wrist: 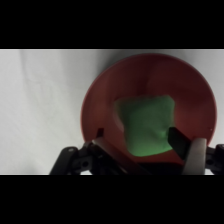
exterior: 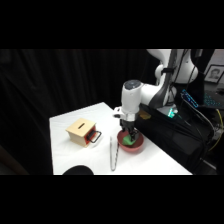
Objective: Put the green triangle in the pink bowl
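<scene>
Left of your hand [exterior: 129,134]: tan wooden box [exterior: 82,131], then metal tongs [exterior: 112,152], both idle on the surface [exterior: 65,155]. Directly beneath the hand, the pink bowl [wrist: 105,85] holds the green triangle [wrist: 146,125]. The block lies between spread fingers [wrist: 181,144], apparently released; a straight lift should clear it.

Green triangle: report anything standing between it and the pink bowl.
Nothing visible stands in the way. The green triangle is already inside the pink bowl's rim, with the gripper directly over the bowl, a finger on either side of the block.
</scene>
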Robot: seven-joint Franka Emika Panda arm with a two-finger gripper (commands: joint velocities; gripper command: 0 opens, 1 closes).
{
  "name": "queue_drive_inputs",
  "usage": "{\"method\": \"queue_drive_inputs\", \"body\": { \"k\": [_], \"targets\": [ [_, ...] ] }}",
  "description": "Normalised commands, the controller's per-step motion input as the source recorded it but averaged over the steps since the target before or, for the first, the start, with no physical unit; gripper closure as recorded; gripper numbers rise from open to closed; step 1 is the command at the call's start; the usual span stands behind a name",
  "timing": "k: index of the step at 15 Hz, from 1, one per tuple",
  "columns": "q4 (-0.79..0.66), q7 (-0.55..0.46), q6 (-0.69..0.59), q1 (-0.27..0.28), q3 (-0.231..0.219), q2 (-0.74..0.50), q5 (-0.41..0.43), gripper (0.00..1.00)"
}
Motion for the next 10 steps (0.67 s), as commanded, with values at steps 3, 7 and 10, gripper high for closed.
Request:
{"method": "queue_drive_inputs", "body": {
  "k": [3,7,10],
  "targets": [
    [-0.13,-0.02,0.09,0.079,-0.048,-0.13,-0.071,0.00],
    [-0.17,-0.06,0.03,0.054,-0.013,-0.22,0.001,0.00],
    [-0.23,-0.07,-0.10,0.048,0.017,-0.39,0.044,0.00]
  ]
}}
